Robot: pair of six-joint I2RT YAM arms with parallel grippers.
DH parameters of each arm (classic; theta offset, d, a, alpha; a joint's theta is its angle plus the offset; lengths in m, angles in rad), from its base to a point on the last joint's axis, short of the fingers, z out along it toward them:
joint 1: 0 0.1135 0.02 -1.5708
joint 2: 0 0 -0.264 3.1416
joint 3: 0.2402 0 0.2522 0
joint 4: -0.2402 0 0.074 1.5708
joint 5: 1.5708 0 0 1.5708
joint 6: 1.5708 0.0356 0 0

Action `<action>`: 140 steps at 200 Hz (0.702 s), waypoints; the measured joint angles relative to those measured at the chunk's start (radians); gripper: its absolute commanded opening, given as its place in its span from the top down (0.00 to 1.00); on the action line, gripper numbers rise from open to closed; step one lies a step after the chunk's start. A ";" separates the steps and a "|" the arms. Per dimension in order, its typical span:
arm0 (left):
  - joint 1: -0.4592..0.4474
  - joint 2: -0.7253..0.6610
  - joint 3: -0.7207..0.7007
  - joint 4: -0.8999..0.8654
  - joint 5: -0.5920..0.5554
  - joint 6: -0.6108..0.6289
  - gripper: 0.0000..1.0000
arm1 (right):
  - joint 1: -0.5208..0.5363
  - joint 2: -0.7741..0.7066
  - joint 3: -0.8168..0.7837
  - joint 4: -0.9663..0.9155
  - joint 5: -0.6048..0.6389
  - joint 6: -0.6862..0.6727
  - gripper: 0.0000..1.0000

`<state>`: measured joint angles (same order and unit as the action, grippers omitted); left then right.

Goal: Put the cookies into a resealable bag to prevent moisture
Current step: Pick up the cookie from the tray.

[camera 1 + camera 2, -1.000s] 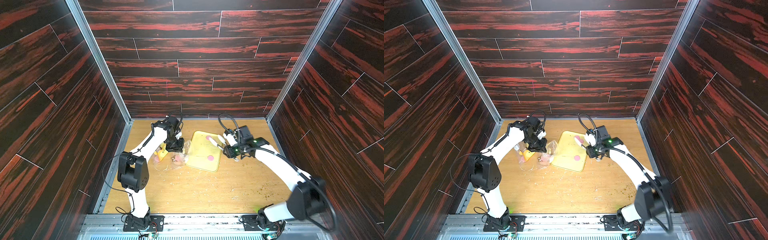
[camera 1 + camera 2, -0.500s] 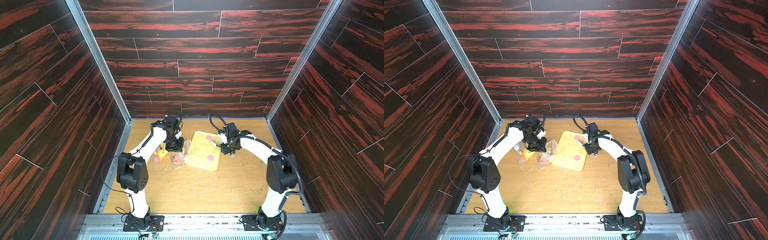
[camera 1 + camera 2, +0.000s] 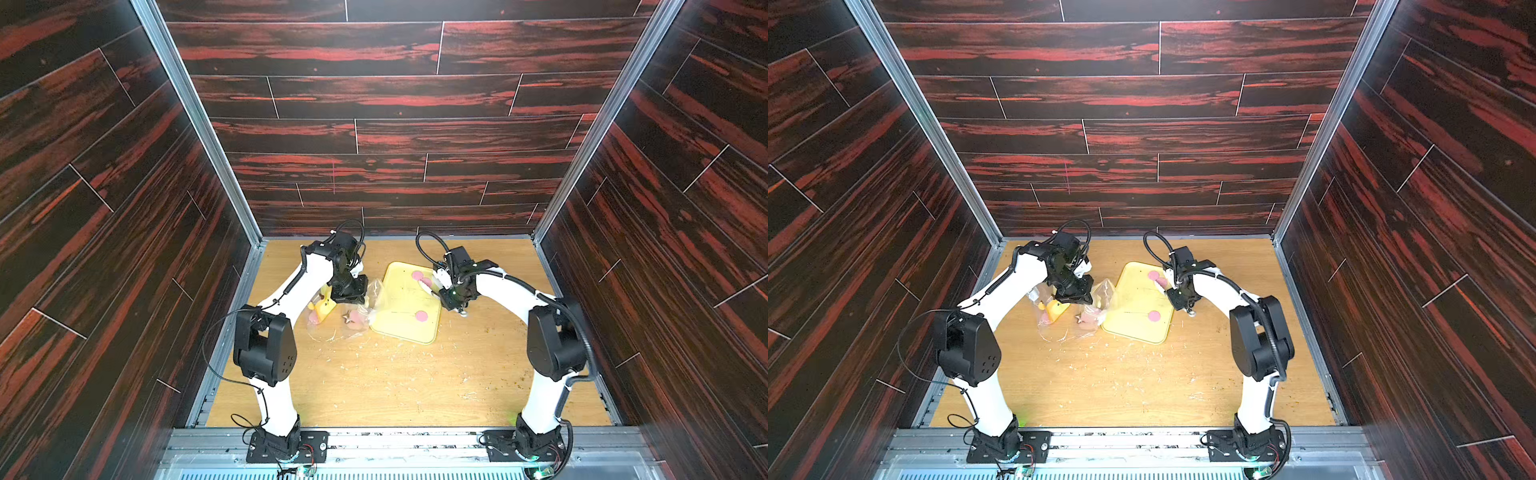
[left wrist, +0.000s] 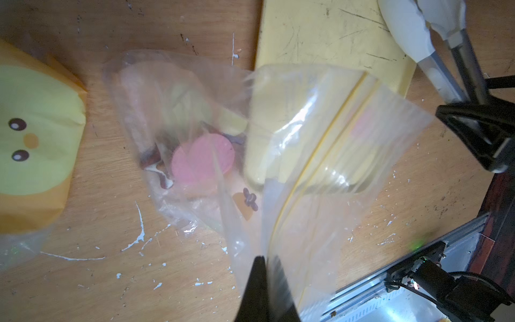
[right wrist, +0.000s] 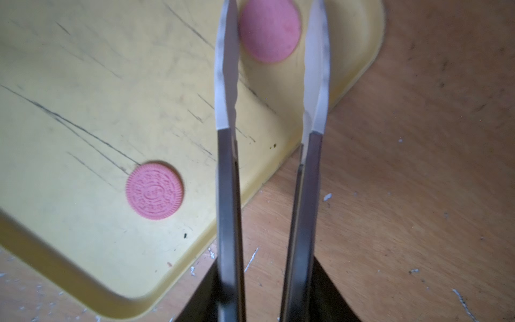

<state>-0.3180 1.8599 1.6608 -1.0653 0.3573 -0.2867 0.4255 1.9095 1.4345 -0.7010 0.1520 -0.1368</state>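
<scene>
Across the far half of the table (image 3: 395,386), both top views show the yellow tray (image 3: 399,330) holding a few pink cookies (image 3: 421,316), while others and the brown star (image 3: 345,318) already lie in the clear bag (image 3: 375,293) just beside it. Left wrist view: the left gripper (image 4: 264,263) is clenched on the bag's rim, its mouth raised. Right wrist view: the right gripper (image 5: 263,301) clasps tongs (image 5: 227,195), tips apart, one pink cookie (image 5: 274,33) showing between them. Partway done, I'd judge; sealing remains.

The bag (image 4: 320,133) is gleaming as thin, clear, glossy plastic. The tray (image 5: 83,83) is showing matt yellow plastic, scuffed with dark scratches. My tongs (image 5: 227,195) are shining as brushed metal with smooth white tips. The table (image 5: 418,167) is looking like bare, grainy wood. The pink cookie (image 5: 154,191) is looking matt and embossed.
</scene>
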 measured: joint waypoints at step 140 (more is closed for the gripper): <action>0.000 0.000 0.000 0.001 0.003 0.000 1.00 | 0.018 -0.171 -0.060 -0.009 -0.077 0.011 0.64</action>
<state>-0.3180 1.8603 1.6608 -1.0645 0.3599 -0.2867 0.4431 1.7390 1.3743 -0.7097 0.0753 -0.1261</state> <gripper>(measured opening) 0.049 0.369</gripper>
